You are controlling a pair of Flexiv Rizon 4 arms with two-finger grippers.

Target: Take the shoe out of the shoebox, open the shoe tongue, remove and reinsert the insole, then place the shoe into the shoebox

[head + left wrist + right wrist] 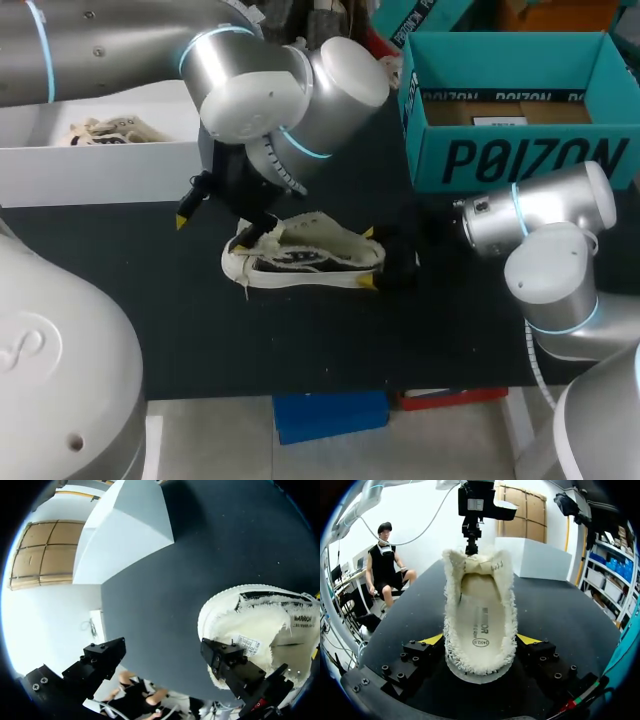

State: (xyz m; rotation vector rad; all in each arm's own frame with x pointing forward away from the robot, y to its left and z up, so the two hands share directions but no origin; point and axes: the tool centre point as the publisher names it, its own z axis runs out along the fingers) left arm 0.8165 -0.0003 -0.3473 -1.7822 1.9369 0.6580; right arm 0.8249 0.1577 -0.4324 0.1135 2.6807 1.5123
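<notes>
Right gripper [480, 639] clamps shoe [480, 605] heel; left gripper [213, 229] spread wide, partly hiding its toe.

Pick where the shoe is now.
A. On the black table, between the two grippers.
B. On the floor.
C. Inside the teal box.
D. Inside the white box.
A: the shoe lies on the table, with the teal box and the white box both apart from it.

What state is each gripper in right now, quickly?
Left gripper: open, one finger at the opening of the cream fleece-lined shoe.
Right gripper: closed on that shoe, one finger on each side.
</notes>
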